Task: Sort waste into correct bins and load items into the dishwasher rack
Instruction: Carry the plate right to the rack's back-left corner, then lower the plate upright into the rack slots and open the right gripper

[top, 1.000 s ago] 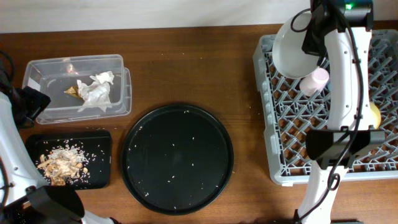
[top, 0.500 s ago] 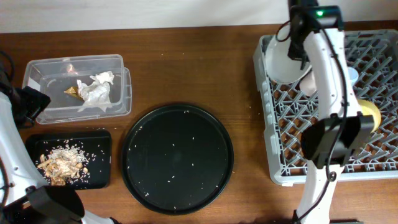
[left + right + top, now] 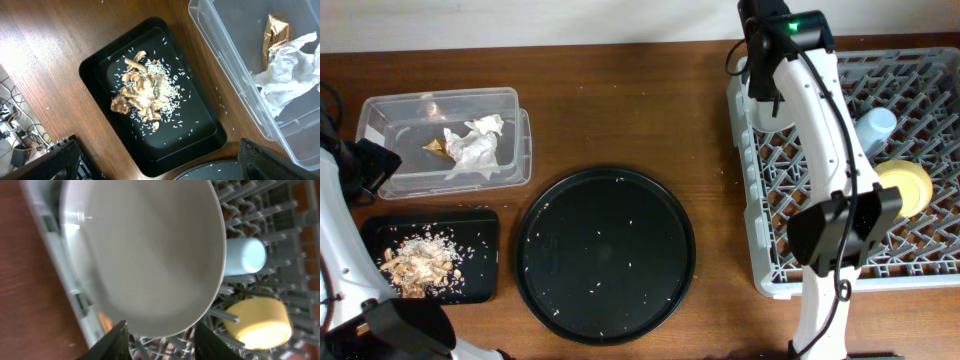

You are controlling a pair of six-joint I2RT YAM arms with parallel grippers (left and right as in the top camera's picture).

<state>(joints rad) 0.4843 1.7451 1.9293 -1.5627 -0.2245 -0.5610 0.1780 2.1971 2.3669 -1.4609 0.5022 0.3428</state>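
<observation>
The grey-white plate (image 3: 145, 250) stands tilted in the light-grey dishwasher rack (image 3: 770, 260) at its far left corner. My right gripper (image 3: 160, 342) is open, with the plate's lower rim just above the gap between its fingers. In the overhead view the right arm (image 3: 760, 55) hides the plate. The blue cup (image 3: 873, 128) and yellow bowl (image 3: 903, 187) lie in the rack; both show in the right wrist view, the cup (image 3: 245, 256) and the bowl (image 3: 257, 322). The pink cup is hidden. My left gripper (image 3: 160, 165) is open and empty above the black tray (image 3: 100, 75).
The clear tub (image 3: 510, 140) holds white tissue (image 3: 472, 145) and a gold wrapper (image 3: 437, 148). The shallow black tray (image 3: 480, 260) holds food scraps (image 3: 418, 262). A large round black tray (image 3: 605, 255) with scattered crumbs lies mid-table.
My right arm has moved left toward the rack's far left corner. The plate has gone from being held in my right gripper to standing on edge. The blue cup and yellow bowl are uncovered.
</observation>
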